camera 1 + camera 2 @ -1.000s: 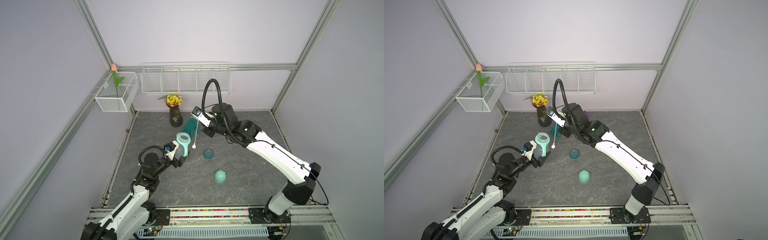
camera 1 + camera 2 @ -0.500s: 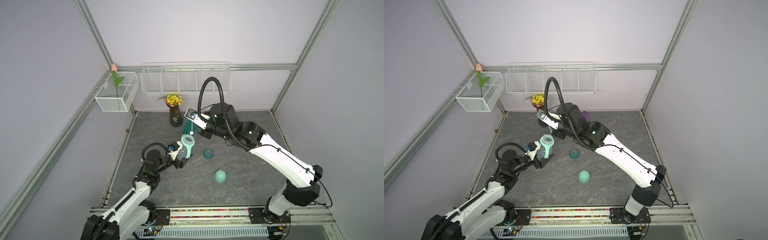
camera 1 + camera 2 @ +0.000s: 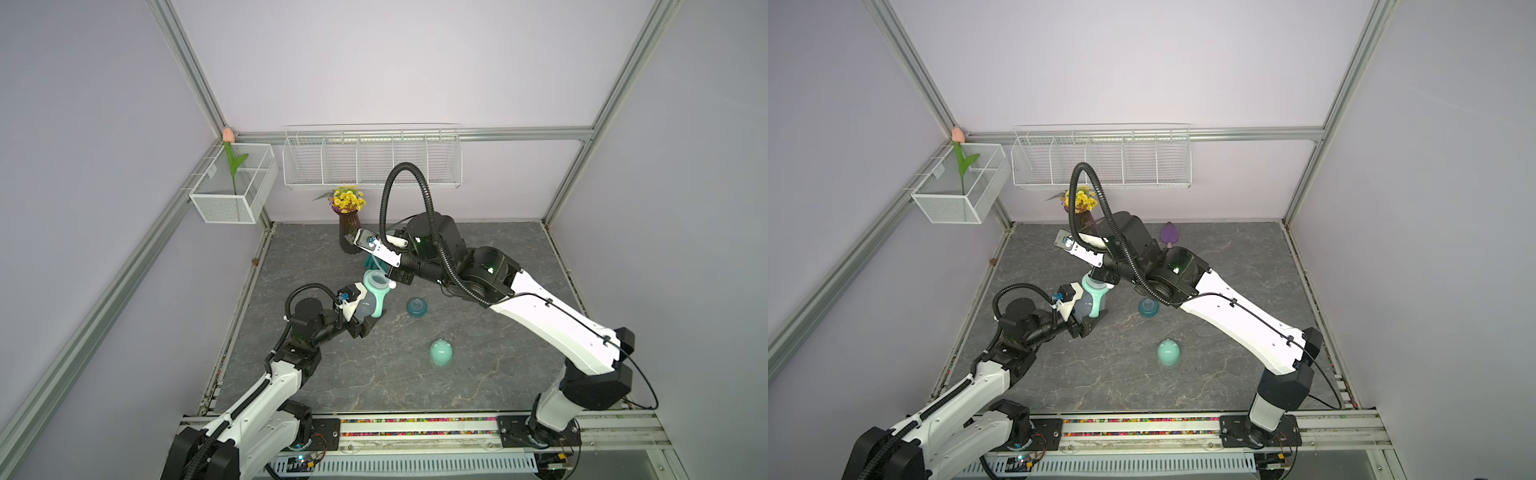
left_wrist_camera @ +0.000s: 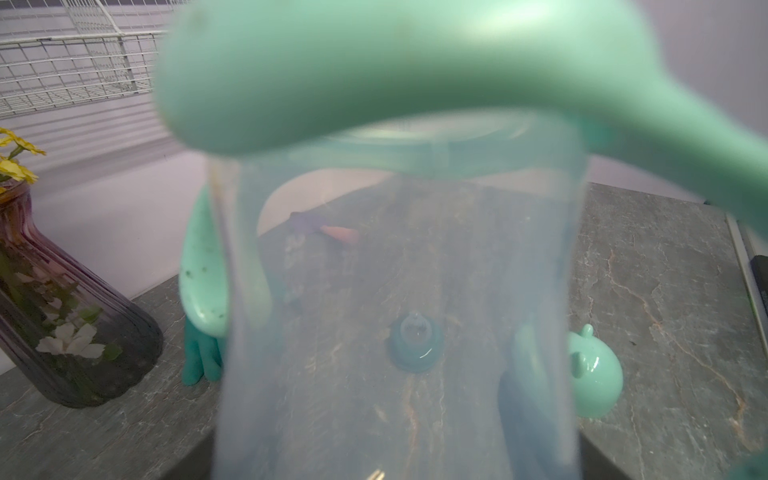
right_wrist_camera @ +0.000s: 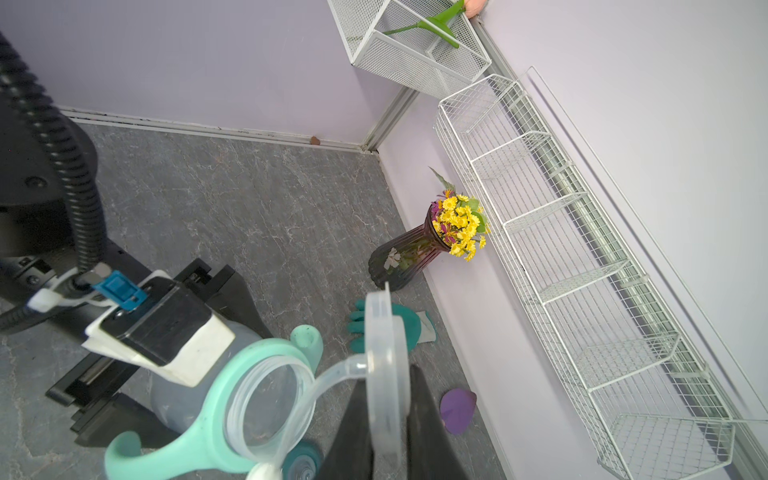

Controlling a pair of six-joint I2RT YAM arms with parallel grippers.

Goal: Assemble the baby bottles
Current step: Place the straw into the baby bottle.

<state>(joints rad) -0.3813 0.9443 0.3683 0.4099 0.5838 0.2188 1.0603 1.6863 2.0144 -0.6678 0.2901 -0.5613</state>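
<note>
My left gripper (image 3: 360,322) is shut on the clear frosted bottle body (image 3: 365,309), which is tilted and wears the mint two-handled ring (image 3: 376,282). In the left wrist view the body (image 4: 395,332) fills the picture and hides the jaws. My right gripper (image 5: 386,415) is shut on the straw's clear disc (image 5: 386,374), just beside the bottle's open mouth (image 5: 266,407). The straw's tube (image 5: 328,378) arcs across the mouth, and its white weighted end (image 5: 264,471) hangs at the rim. The teal nipple collar (image 3: 415,306) and the mint eared dome cap (image 3: 440,352) lie on the table.
A dark vase of yellow flowers (image 3: 347,237) stands by the back wall, with a teal glove (image 5: 411,328) next to it. A purple trowel (image 3: 1170,233) lies behind the right arm. Wire baskets (image 3: 372,160) hang on the back wall.
My right gripper has carried the straw left and up, from beside the bottle to over its mouth. The left arm has tilted the bottle slightly toward it.
</note>
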